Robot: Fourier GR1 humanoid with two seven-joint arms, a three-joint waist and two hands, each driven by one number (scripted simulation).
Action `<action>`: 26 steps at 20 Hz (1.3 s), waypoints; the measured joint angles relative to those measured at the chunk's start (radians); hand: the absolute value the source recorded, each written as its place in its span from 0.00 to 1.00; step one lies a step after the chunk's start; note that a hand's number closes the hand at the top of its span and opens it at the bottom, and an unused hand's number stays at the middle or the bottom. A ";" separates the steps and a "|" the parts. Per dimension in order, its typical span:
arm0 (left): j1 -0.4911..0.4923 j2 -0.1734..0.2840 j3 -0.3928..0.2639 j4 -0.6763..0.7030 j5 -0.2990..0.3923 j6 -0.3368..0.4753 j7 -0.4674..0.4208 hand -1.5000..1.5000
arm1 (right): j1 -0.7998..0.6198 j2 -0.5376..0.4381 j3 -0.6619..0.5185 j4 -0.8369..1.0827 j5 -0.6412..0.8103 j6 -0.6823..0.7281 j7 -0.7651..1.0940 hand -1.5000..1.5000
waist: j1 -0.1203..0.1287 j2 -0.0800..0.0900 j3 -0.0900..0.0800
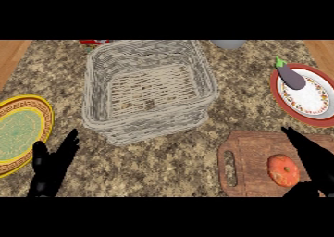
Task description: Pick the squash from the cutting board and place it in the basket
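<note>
Squash, round and orange (283,170), is left ungrasped on the brown wooden cutting board (248,162); the open right hand (318,159) beside it could nudge it away.

you had a speckled, stone-like surface (196,148), a woven wicker basket (101,92), a grained wooden cutting board (255,143), and glossy plates (319,118).
</note>
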 measured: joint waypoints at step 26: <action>0.017 -0.040 0.072 -0.029 -0.056 -0.065 0.032 0.50 | -0.017 0.070 0.014 0.207 0.243 -0.104 -0.207 1.00 | -0.001 -0.001 -0.004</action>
